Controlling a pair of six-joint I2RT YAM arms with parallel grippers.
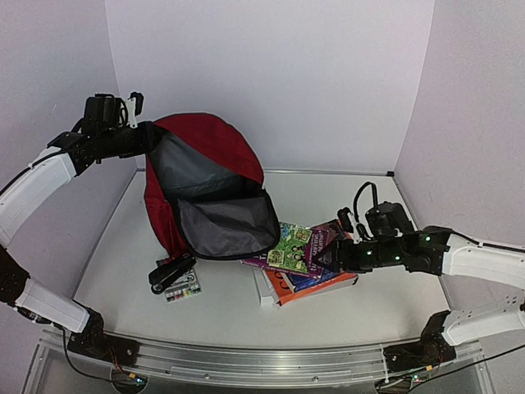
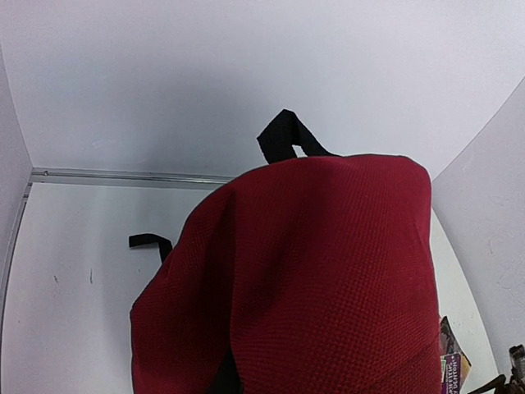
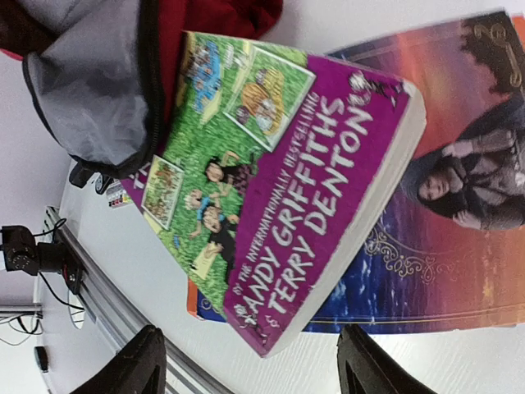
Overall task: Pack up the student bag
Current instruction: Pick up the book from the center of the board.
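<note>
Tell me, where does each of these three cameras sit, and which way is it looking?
Top external: fixed above and behind the arms, looking down on the table; both arms show, left gripper at the student bag, right gripper by the books.
Left wrist: on the left arm, facing the bag's red fabric close up; no fingers show.
Right wrist: on the right arm, facing the purple book; both open fingers show.
Shared: top and right wrist both show that book beside the bag's opening.

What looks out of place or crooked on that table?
The pile of books beside the dark red fabric backpack is untidy. The purple-and-green paperback on top lies skewed across the ones below, overhanging them, with one corner at the backpack's gaping grey-lined mouth. Nothing looks spilled or damaged.
</note>
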